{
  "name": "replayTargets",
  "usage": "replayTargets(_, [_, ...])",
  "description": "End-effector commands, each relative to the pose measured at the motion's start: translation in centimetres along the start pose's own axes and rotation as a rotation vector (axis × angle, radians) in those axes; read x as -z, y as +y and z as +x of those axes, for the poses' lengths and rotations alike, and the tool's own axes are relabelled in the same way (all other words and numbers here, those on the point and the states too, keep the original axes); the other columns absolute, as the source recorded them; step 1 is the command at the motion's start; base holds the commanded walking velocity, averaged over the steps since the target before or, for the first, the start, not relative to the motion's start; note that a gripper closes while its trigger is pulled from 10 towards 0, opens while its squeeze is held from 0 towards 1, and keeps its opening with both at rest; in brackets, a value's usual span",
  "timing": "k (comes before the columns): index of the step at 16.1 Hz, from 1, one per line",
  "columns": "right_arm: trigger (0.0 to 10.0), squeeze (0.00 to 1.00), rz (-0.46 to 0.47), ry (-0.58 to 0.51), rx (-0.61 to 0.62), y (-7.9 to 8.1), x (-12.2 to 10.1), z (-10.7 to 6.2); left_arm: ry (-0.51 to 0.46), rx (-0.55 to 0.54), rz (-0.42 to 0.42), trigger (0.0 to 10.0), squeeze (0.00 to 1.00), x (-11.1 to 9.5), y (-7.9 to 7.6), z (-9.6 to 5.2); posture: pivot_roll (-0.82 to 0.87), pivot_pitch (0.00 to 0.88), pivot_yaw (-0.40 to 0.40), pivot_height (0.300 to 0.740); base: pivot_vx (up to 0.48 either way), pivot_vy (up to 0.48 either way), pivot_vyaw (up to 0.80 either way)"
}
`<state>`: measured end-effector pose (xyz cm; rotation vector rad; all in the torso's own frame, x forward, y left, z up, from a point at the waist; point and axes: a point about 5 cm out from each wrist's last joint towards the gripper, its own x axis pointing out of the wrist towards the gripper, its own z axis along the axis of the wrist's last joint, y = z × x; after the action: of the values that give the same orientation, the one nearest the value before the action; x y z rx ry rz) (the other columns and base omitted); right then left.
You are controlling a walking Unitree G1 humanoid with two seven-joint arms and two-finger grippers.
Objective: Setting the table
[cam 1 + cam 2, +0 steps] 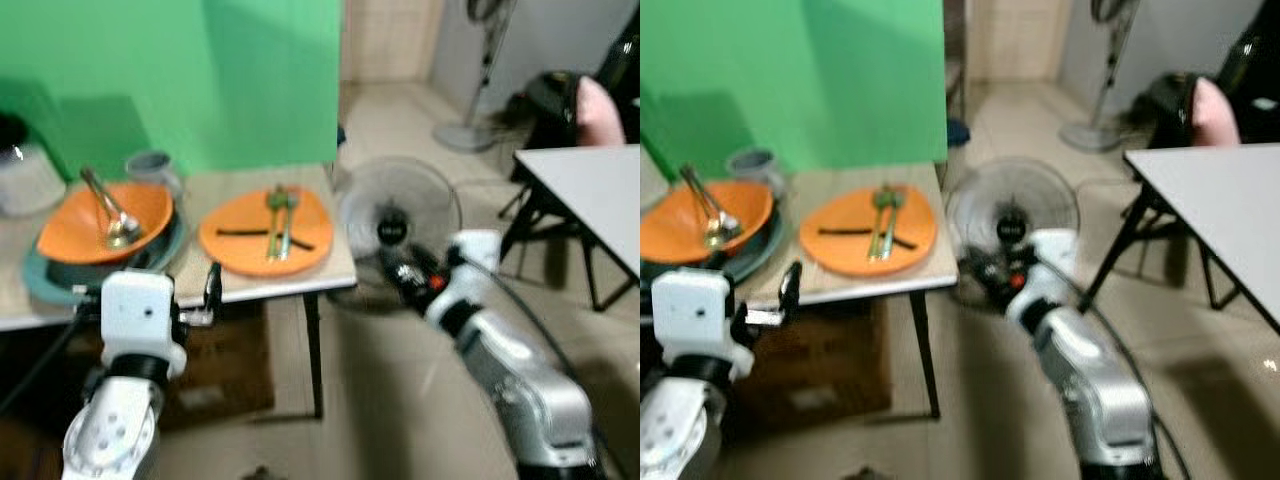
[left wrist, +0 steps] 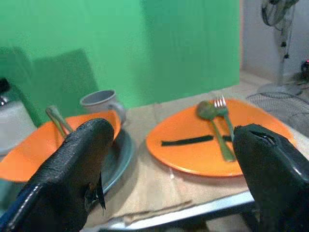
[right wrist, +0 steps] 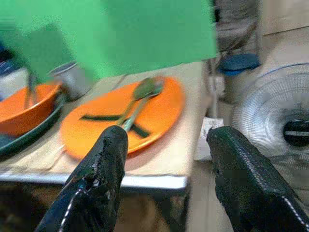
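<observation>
While both grippers sit short of small table (image 1: 255, 285), nothing set yet. Orange plate (image 1: 265, 233) with fork, spoon on small table. Left gripper (image 2: 169, 159), right gripper (image 3: 166, 159) spread, empty. White table (image 1: 600, 185) beyond fan: bare, all transfers pending.

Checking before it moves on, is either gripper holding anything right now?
No. The left gripper and right gripper are both open and empty, short of the plate.

One orange plate (image 1: 265, 232), one orange bowl (image 1: 100, 220), one mug (image 1: 152, 168), two fans (image 1: 398, 222).
</observation>
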<state>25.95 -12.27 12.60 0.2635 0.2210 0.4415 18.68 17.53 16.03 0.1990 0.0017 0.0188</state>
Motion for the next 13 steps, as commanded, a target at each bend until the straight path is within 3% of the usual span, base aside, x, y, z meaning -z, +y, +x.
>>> replayTargets(1, [10.0, 0.0, -0.034, 0.01, 0.015, -0.3, -0.2, 0.0, -0.008, 0.005, -0.011, 10.0, 0.0, -0.3, 0.1, 0.0, 0.0, 0.0, 0.013, 0.74, 0.0, 0.0, 0.0])
replayTargets(4, [10.0, 0.0, -0.024, 0.01, 0.031, -0.5, -0.4, 0.3, -0.01, 0.013, 0.003, 10.0, 0.0, -0.4, 0.2, 0.1, 0.01, 0.0, 0.014, 0.74, 0.286, 0.0, 0.72])
replayTargets(13, [10.0, 0.0, -0.048, 0.015, 0.005, 0.4, -0.8, 1.4, 0.007, 0.045, 0.018, 10.0, 0.0, -0.2, 0.4, 0.0, 0.01, 0.0, 0.015, 0.74, 0.295, 0.0, 0.0])
